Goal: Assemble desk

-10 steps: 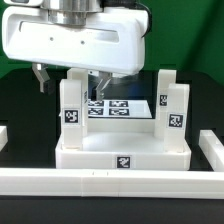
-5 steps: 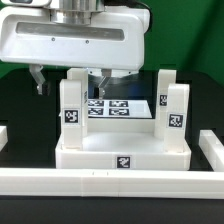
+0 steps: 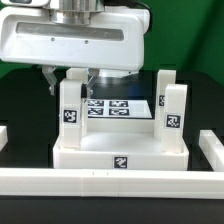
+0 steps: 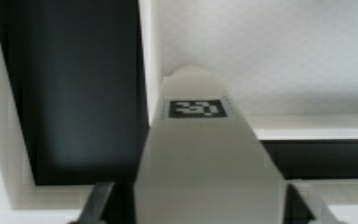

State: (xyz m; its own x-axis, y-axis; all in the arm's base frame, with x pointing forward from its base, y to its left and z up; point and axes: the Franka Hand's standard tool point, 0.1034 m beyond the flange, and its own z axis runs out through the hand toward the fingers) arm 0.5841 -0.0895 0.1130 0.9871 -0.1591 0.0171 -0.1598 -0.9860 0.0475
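Observation:
The desk's white slab [image 3: 90,155] lies on the black table, with square tagged legs standing up from its corners. My gripper [image 3: 69,80] hangs over the front leg [image 3: 72,108] on the exterior view's left, one finger down each side of its top. In the wrist view that leg [image 4: 202,150] fills the middle, and my gripper [image 4: 201,212] has its fingers [image 4: 101,205] pressed in on both of its sides. It is shut on this leg. Two more legs [image 3: 175,112] stand on the exterior view's right.
The marker board [image 3: 110,107] lies flat behind the slab, between the legs. A long white border rail [image 3: 110,181] runs along the front. A shorter rail piece [image 3: 212,150] is on the exterior view's right, and another [image 3: 3,135] is on its left.
The fingers stood wide apart on either side of the left front leg and have closed in onto it. The arm has stayed in place; the slab and the legs have shifted slightly to the exterior view's left.

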